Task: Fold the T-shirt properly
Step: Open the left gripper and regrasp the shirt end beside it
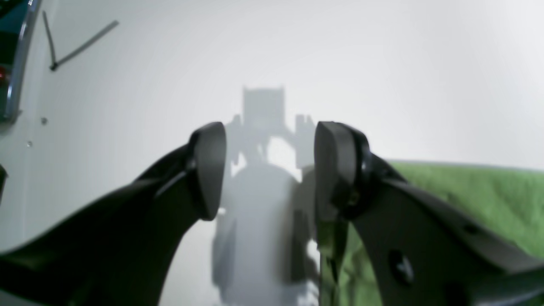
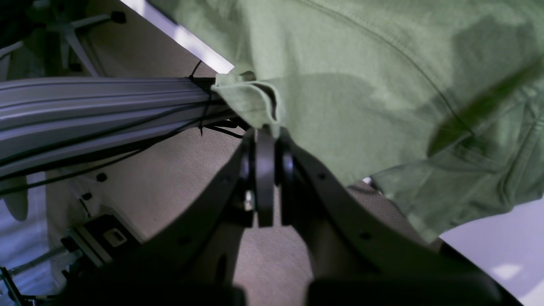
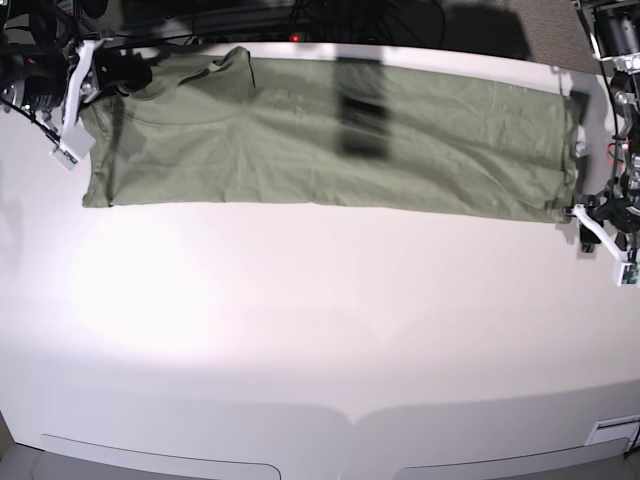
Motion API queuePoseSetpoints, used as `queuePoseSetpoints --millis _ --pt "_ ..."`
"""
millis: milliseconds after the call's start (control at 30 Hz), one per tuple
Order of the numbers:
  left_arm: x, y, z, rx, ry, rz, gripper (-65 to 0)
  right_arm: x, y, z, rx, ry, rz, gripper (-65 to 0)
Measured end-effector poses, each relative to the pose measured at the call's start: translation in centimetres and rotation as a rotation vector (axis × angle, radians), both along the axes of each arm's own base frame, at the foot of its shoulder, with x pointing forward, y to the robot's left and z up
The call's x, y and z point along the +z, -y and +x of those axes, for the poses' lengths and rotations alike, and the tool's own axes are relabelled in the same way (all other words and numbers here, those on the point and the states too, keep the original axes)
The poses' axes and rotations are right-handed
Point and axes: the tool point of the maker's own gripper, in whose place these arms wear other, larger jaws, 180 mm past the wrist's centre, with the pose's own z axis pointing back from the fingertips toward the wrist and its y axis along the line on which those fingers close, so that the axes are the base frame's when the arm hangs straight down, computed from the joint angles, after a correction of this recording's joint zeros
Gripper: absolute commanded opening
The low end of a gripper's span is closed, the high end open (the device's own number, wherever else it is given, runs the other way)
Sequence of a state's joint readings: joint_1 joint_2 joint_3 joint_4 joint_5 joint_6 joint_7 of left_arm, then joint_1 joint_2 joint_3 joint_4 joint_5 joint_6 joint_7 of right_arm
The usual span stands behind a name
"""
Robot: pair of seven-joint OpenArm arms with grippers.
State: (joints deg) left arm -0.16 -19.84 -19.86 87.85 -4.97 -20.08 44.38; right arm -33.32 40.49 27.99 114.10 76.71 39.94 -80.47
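The T-shirt point(image 3: 320, 135) lies in a long band along the far side of the table point(image 3: 300, 330). At the left of the base view, the right gripper point(image 2: 265, 127) is pinched on a bunched corner of cloth hanging past the table edge; a thin pinch could slip when pulled. At the other end, the left gripper point(image 1: 270, 170) stands apart just beside the hem, holding nothing, and may close on bare table.

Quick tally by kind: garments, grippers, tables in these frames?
T-shirt (green): 1
Grippers: 2 — left gripper, right gripper
Table (white): 1
Total: 4
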Motion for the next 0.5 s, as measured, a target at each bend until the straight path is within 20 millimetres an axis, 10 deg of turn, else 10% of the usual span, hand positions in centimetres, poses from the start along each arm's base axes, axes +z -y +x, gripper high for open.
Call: queuePoseSetpoints --millis 233,500 --pt "-2.4 4.5 -2.6 -0.128 -0.184 -0.219 -33.1 0.0 0.0 0.0 0.0 0.0 0.0 -65.0" --pt "-2.2 4.4 -2.4 -0.129 -0.174 -0.215 -33.1 0.0 0.0 0.0 0.0 0.0 0.0 -65.0"
